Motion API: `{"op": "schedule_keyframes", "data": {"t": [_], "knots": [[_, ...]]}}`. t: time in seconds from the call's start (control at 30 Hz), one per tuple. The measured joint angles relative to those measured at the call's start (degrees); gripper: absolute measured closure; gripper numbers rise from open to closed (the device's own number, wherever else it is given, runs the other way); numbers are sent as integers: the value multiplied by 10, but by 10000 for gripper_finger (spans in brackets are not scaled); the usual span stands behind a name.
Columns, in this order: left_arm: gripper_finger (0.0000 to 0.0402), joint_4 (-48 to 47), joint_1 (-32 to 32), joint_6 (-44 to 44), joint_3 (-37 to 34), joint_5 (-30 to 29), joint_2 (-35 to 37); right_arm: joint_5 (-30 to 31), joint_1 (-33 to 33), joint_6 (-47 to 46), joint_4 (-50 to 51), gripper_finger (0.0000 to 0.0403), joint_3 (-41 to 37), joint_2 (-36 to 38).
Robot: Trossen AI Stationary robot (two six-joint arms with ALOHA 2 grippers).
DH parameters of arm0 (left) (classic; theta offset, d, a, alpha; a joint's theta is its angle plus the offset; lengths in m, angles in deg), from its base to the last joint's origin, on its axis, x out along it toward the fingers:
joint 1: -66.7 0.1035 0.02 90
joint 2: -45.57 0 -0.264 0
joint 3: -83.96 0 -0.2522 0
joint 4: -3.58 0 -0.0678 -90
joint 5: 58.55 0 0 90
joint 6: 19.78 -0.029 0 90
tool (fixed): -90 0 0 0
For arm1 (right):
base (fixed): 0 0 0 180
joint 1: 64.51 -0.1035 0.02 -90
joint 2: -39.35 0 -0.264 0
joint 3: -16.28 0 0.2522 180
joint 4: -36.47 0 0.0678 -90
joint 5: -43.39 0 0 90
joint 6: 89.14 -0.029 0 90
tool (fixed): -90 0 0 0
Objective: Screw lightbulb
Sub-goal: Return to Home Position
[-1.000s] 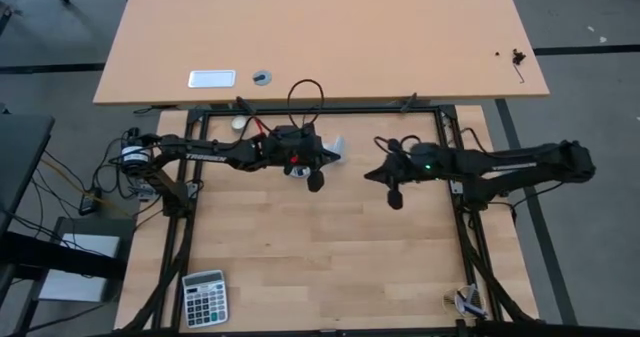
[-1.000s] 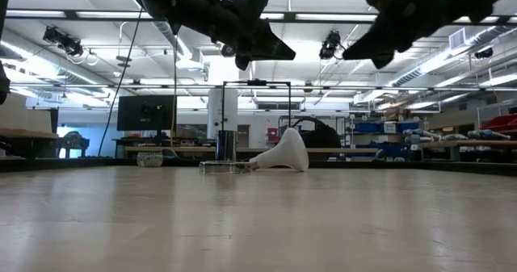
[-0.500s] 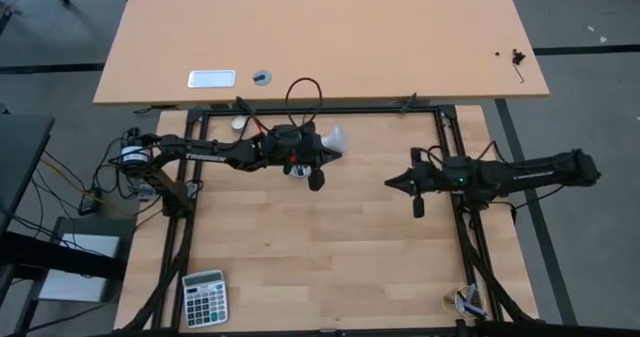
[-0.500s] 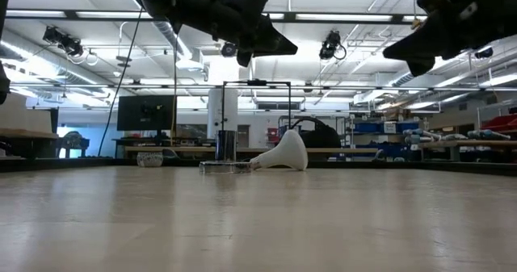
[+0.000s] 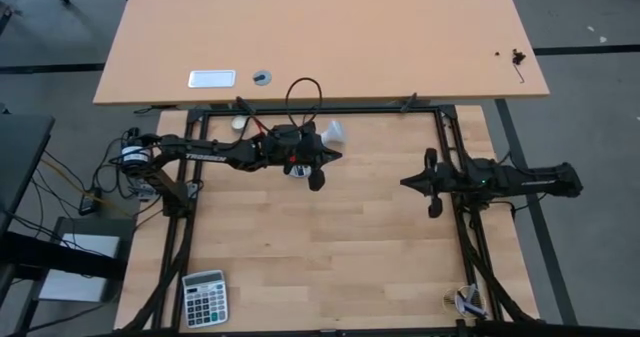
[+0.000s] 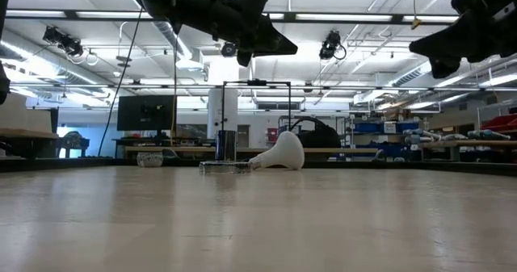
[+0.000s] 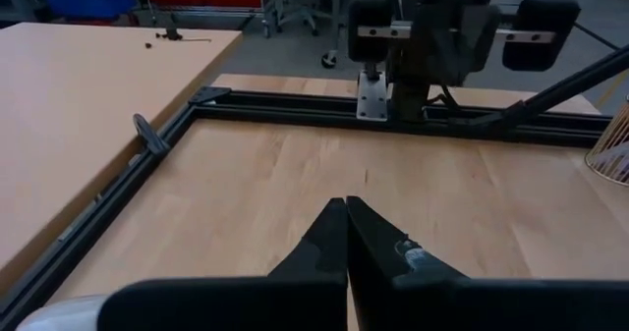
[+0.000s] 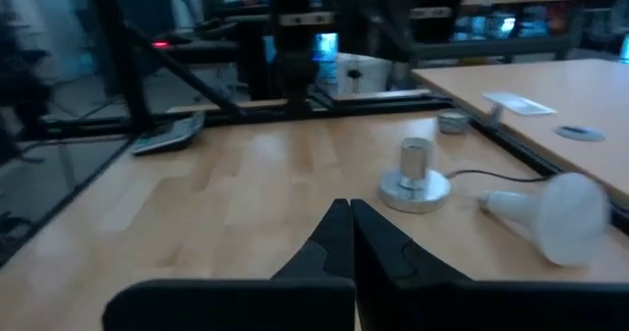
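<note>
Bright ceiling strip lights [image 6: 355, 16] glared in the low view; the tabletop [image 5: 330, 247] was evenly lit; the right wrist view was dim.

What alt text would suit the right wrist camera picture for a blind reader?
A white lightbulb lies on its side on the wooden table, beside a round silver socket. The right gripper, shut and empty, points toward them; a calculator lies farther off.

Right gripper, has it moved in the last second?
Yes. The right gripper has pulled back toward the right frame rail, away from the lightbulb.
</note>
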Motion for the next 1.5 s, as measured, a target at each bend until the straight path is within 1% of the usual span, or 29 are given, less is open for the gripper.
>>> {"op": "schedule_keyframes", "data": {"t": [0.1,0.17,0.27,0.33,0.43,0.47,0.53,0.87,1.07,1.2,1.5], "knots": [[401,0,0,-7,0,0,0,33,0,-2,44,403,-4,49],[401,0,0,-9,0,0,0,39,0,-2,52,403,-12,79],[401,-2,0,-9,0,0,0,39,0,-2,35,403,-16,77],[401,0,0,-9,0,0,0,35,0,-2,-11,403,-34,71],[401,0,0,-9,0,-1,0,11,0,-2,-91,403,-78,77],[401,1,0,-9,0,-2,0,9,0,-5,-103,403,-90,79],[401,0,0,-10,0,-4,0,9,0,-11,-95,403,-91,72],[401,1,0,-28,0,-4,0,21,0,29,-99,401,-91,73],[401,5,-2,-44,0,13,6,21,0,12,-99,397,-91,65],[401,15,-2,-53,-11,27,28,21,0,11,-98,396,-91,56],[401,38,-2,-46,-98,28,128,21,0,10,-99,395,-91,53]]}}
